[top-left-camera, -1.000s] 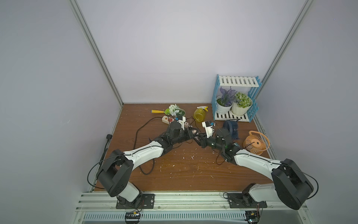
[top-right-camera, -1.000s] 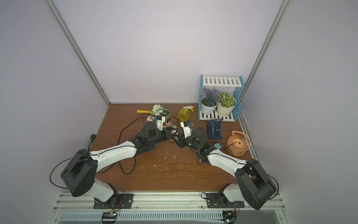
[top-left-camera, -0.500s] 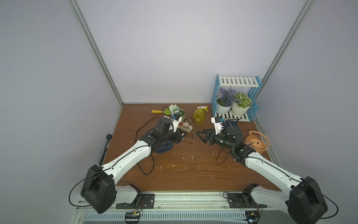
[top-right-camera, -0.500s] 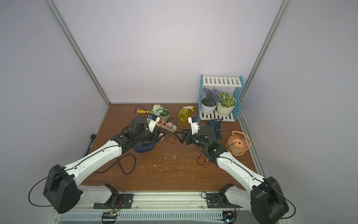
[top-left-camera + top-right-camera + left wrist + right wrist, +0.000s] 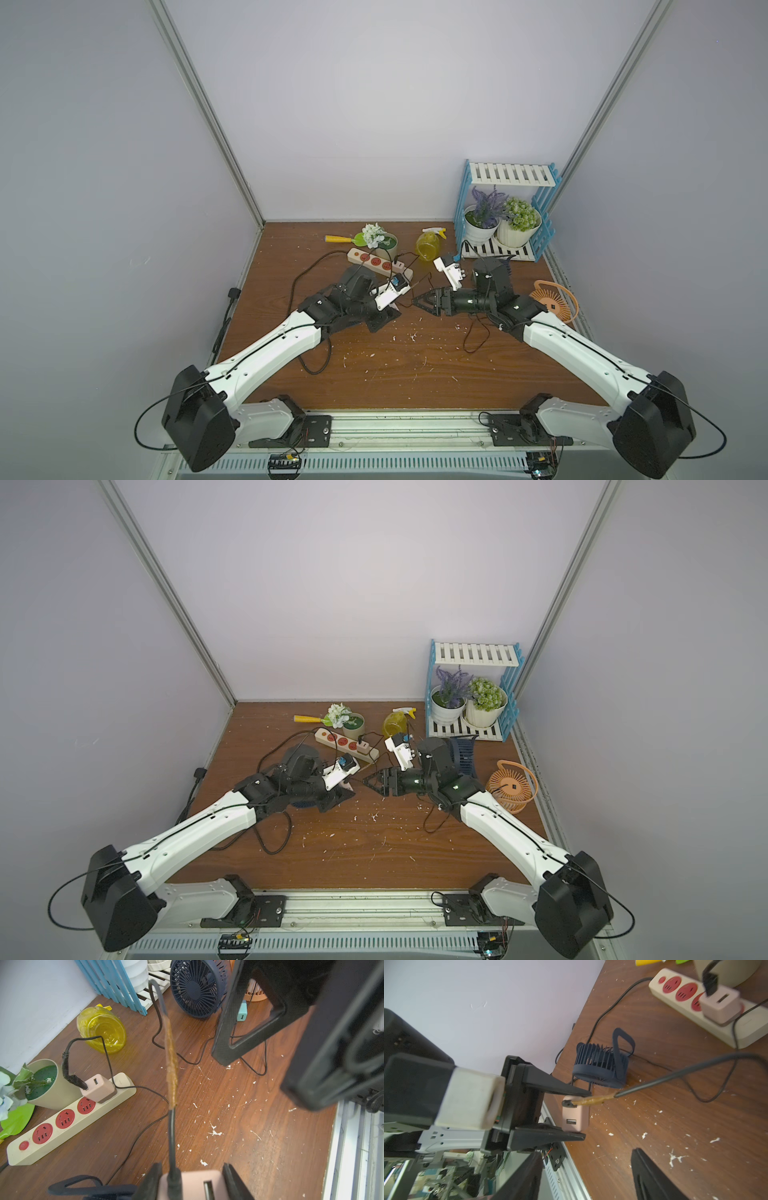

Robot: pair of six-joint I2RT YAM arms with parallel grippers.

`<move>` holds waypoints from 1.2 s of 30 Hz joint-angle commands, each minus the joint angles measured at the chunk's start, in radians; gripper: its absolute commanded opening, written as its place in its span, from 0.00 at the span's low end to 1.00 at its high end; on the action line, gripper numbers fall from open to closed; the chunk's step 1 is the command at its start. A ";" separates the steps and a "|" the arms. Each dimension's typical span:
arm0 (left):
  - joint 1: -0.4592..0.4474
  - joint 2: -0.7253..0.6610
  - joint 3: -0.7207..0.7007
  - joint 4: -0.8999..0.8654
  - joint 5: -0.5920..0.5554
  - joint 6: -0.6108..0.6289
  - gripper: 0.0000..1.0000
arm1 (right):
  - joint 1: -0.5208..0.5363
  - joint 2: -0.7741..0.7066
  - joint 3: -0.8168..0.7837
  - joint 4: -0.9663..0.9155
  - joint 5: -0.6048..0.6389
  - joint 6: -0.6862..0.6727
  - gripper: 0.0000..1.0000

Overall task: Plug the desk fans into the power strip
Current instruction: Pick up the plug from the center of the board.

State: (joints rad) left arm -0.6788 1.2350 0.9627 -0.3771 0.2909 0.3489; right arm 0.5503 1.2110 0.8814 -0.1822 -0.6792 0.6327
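Left wrist: power strip (image 5: 54, 1126) well apart from left jaws holding adapter (image 5: 193, 1184).

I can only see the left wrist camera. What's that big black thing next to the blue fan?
Observer: That's the right gripper, on the other arm.
Operator: Is it carrying something?
Observer: No. The right wrist view shows its fingers wide apart, with only table between them.
Operator: Are there more blue fans?
Observer: Yes, a second blue fan stands by the left gripper, which holds the pink charger.
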 commanded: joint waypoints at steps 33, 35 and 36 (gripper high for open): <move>-0.049 -0.004 -0.038 0.080 0.060 -0.004 0.34 | 0.160 0.187 -0.055 0.277 0.054 0.196 0.50; -0.056 0.001 -0.038 0.080 0.048 0.002 0.34 | 0.163 0.206 -0.044 0.269 0.036 0.195 0.51; -0.061 0.002 -0.039 0.080 0.043 0.006 0.35 | 0.167 0.215 -0.038 0.266 0.033 0.193 0.51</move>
State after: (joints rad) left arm -0.7116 1.2339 0.9161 -0.3485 0.3122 0.3576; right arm 0.6941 1.3949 0.8242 0.0898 -0.6170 0.8261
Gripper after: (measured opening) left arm 0.437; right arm 0.505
